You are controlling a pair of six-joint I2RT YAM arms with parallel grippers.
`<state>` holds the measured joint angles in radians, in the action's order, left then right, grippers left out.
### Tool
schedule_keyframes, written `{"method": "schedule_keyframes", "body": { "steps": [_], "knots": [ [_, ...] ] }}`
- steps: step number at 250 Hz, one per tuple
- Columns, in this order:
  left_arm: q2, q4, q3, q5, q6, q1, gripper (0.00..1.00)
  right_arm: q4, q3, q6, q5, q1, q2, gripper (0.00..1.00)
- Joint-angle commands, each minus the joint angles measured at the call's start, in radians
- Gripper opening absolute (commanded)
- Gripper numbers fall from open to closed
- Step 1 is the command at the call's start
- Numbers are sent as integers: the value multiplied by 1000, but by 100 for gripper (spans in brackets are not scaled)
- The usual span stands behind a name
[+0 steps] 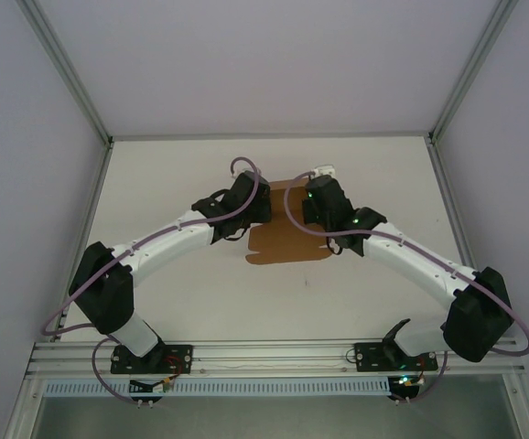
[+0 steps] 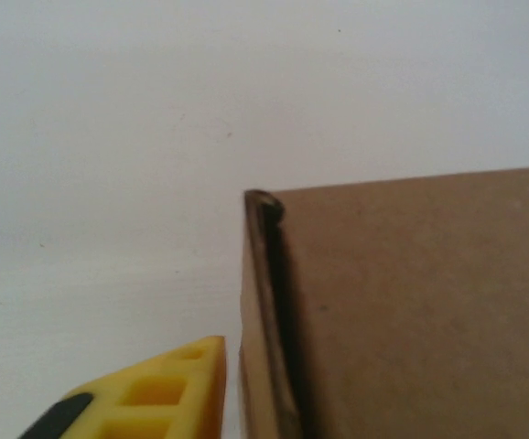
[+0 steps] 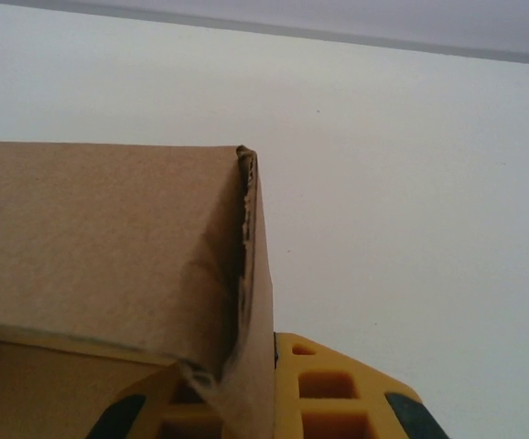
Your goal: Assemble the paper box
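Left gripper (image 1: 251, 206) left of centre, at the paper box (image 1: 287, 245) left edge; open or closed: cannot tell; wrist view shows a raised wall beside one yellow finger (image 2: 159, 401); box lies centre frame on the table (image 1: 155, 183); right gripper (image 1: 319, 199) at the right wall, also unreadable. Step, judged: standing side walls up; next needs both held square.

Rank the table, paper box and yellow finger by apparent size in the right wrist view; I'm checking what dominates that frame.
1. table
2. paper box, somewhat smaller
3. yellow finger, cut off by the frame edge
The box and finger sit close to the lens, so true sizes stay unsure.
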<state>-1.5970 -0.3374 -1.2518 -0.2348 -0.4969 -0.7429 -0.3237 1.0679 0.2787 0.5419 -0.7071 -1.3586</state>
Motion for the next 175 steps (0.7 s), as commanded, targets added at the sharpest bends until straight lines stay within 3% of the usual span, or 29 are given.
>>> {"method": "schedule_keyframes", "body": {
  "steps": [1,69,143,175],
  "knots": [
    [34,20,-13,57,27,-3,34,0,23,29,13,-5,-7,0],
    [81,11,8,96,37,-2,46,-9,21,32,19,-5,-10,0],
    [277,-28,114,77,72,18,78,-19,24,27,43,-6,-4,0],
    [371,-63,182,42,68,65,76,-20,22,24,36,-5,6,0]
  ]
}}
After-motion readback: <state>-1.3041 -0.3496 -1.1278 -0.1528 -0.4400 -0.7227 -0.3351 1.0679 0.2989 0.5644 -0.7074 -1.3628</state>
